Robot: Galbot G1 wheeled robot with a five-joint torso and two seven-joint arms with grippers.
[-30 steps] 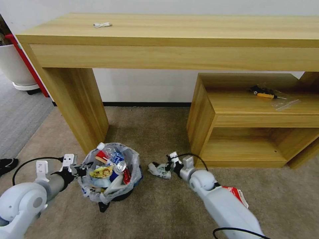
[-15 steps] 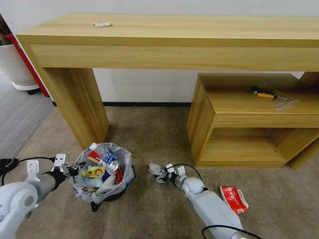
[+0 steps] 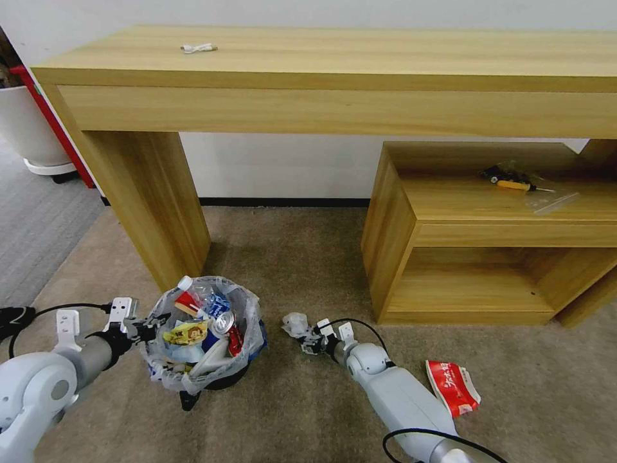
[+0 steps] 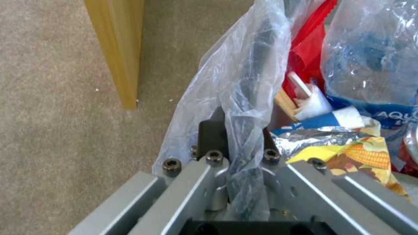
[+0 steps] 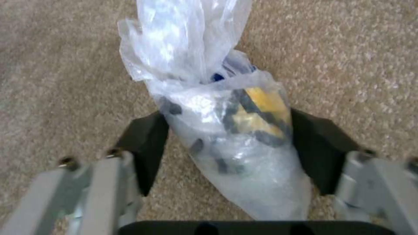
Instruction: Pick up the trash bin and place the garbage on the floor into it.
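The trash bin [image 3: 193, 376], black with a crinkled translucent liner, stands on the beige floor [image 3: 302, 257] and is stuffed with wrappers, a can and a bottle. My left gripper [image 3: 146, 330] is shut on its near rim; in the left wrist view the left gripper [image 4: 237, 130] pinches the liner-covered rim [image 4: 254, 65]. My right gripper [image 3: 310, 339] sits low on the carpet around a piece of garbage, a crumpled clear plastic bag [image 3: 295, 321]. In the right wrist view the right gripper [image 5: 228, 143] stands open, its black pads [image 5: 146, 147] flanking the bag [image 5: 226, 127]. A red-white wrapper [image 3: 453, 386] lies beside the right arm.
The desk's leg [image 3: 151, 206] stands just behind the bin. A low wooden shelf unit [image 3: 398, 238] is at the right, with a bagged screwdriver [image 3: 514, 183] on it. Grey ribbed carpet [image 3: 38, 218] and a black shoe [image 3: 13, 318] lie at the left.
My right arm has drawn back and lowered, bringing its gripper around the plastic bag and uncovering the red-white wrapper. The left gripper and bin shifted slightly leftward.
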